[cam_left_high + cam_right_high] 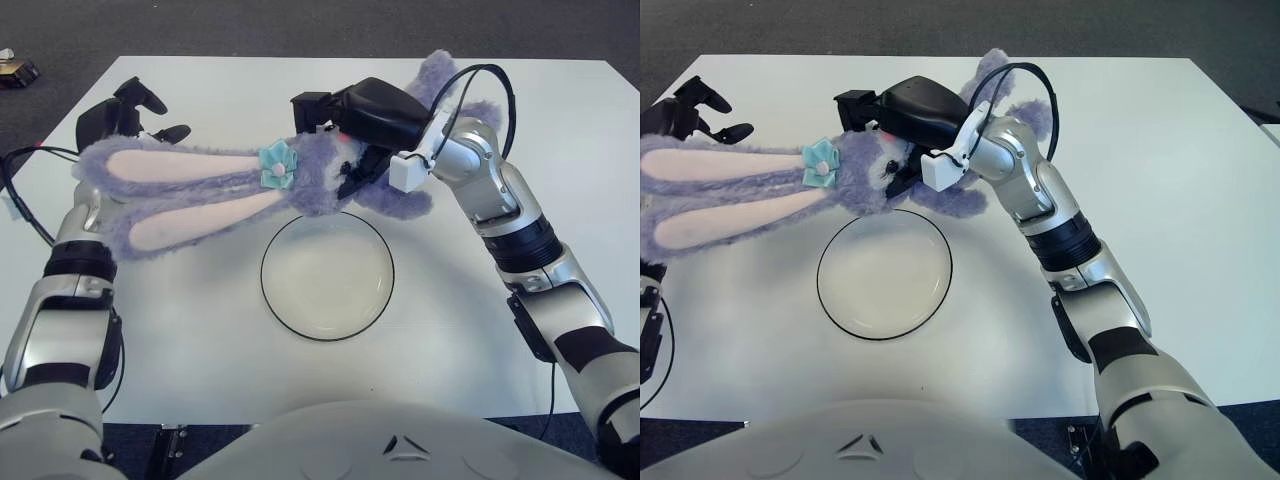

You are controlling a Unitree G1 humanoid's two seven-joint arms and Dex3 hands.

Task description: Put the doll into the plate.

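1 doll (pixel 300 180) gripped by right hand (pixel 365 115); 1 plate (pixel 327 275) below.

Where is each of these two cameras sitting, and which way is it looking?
Left eye view: on the head, looking down at the white table; both arms, left hand, chest show.
Right eye view: set slightly rightward, same downward look; the right arm fills it, left hand at the edge.
Shared: right hand holding the purple doll beyond the plate.
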